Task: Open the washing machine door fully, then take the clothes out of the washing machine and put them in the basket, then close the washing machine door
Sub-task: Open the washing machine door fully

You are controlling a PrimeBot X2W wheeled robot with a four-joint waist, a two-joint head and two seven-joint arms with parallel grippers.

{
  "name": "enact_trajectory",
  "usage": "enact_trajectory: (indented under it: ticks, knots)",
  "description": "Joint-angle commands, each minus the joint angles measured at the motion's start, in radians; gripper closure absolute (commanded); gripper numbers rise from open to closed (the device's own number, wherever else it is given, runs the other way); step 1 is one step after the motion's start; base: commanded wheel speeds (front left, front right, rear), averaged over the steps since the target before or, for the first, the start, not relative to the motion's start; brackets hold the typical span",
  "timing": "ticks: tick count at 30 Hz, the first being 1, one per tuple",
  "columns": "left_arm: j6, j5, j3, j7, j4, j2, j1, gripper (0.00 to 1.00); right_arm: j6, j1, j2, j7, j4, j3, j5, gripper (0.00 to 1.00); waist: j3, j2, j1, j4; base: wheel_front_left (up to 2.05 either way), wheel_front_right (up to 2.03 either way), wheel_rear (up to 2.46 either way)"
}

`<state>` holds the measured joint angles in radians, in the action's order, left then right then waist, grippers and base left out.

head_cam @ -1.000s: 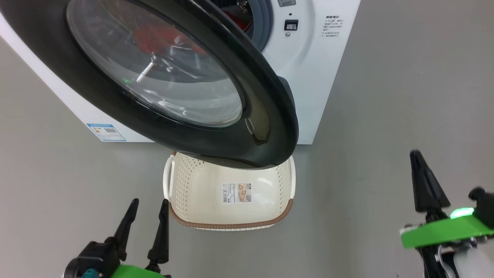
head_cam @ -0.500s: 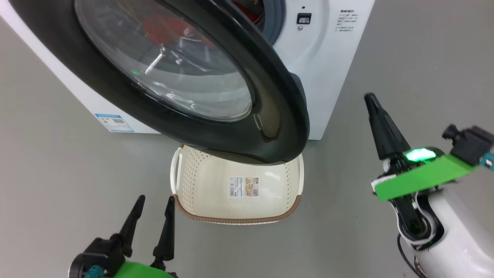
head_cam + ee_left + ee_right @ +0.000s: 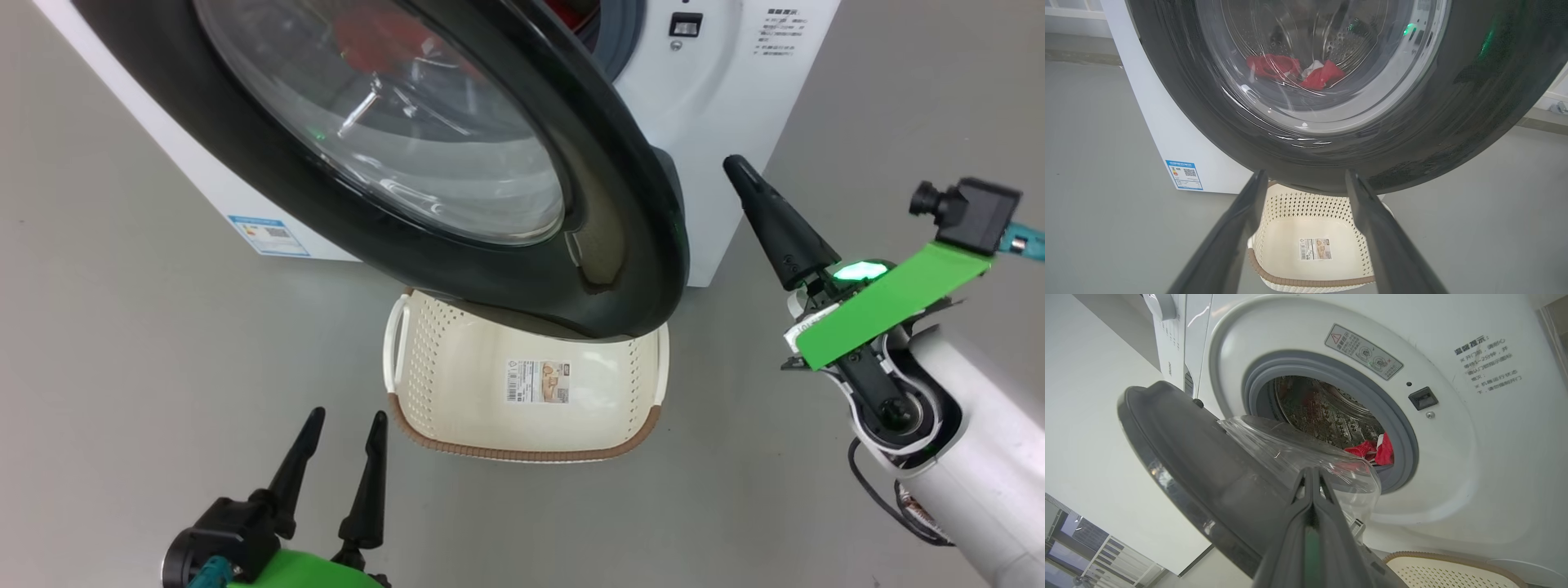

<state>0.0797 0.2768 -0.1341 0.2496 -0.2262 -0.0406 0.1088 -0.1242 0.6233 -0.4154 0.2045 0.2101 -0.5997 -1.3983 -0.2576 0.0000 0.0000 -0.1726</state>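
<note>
1. Since a second ago, shows the right claw (image 3: 739, 175) lifted from low on the right to just beside the door (image 3: 620, 245) edge, fingers pressed together, gripping nothing.
2. Keeps the left claw (image 3: 347, 416) as before, low and just left of the basket (image 3: 522, 451), fingers spread around nothing.
3. Shifts the whole head view with the camera; leaves door, basket and machine (image 3: 718, 122) unmoved against each other.
4. Finds the door part-open, hinged on the robot's left, free edge swung out to the right and overhanging the basket's far rim.
5. Leaves a gap between that free edge and the machine front, with the right claw's tip near it, apart from the edge but overlapping the machine front in the head view.
6. Offers open grey floor (image 3: 122, 367) on either side of basket and machine.
7. Places the clothes (image 3: 1372, 451) low in the drum (image 3: 1327, 416), red with a white patch, also seen through the window (image 3: 1306, 102).
8. Sets the basket upright on the floor before the machine, long axis left to right, mouth up, label (image 3: 537, 381) on its bottom.
</note>
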Motion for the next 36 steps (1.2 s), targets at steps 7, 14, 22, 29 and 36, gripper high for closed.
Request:
enact_trajectory:
  ticks: [7,14,22,29,36]
  knots:
    - [-0.001,0.015,0.016,0.012,0.020,-0.010,0.035,0.00,-0.007,0.055,-0.035,-0.116,-0.017,-0.082,-0.133,1.00,-0.012,0.0000,0.0000,-0.018,0.00,0.00,0.00]
    - [0.000,0.020,0.006,0.012,0.017,-0.010,0.035,0.00,-0.007,0.053,-0.042,-0.207,-0.029,-0.087,-0.205,1.00,-0.004,0.0000,0.0000,-0.035,0.00,0.00,0.00]
    - [-0.002,0.023,0.001,0.012,0.016,-0.010,0.017,0.00,-0.007,0.012,-0.033,-0.247,-0.042,-0.088,-0.205,1.00,0.029,0.0000,0.0000,-0.060,0.00,0.00,0.00]
    - [-0.009,0.031,-0.006,0.012,0.019,-0.010,-0.004,0.00,-0.007,-0.015,-0.015,-0.264,-0.056,-0.095,-0.196,1.00,0.056,0.0000,0.0000,-0.097,0.00,0.00,0.00]
    - [-0.015,0.032,-0.004,0.012,0.020,-0.010,-0.024,0.00,-0.007,-0.038,0.001,-0.278,-0.067,-0.100,-0.194,1.00,0.082,0.0000,0.0000,-0.144,0.00,0.00,0.00]
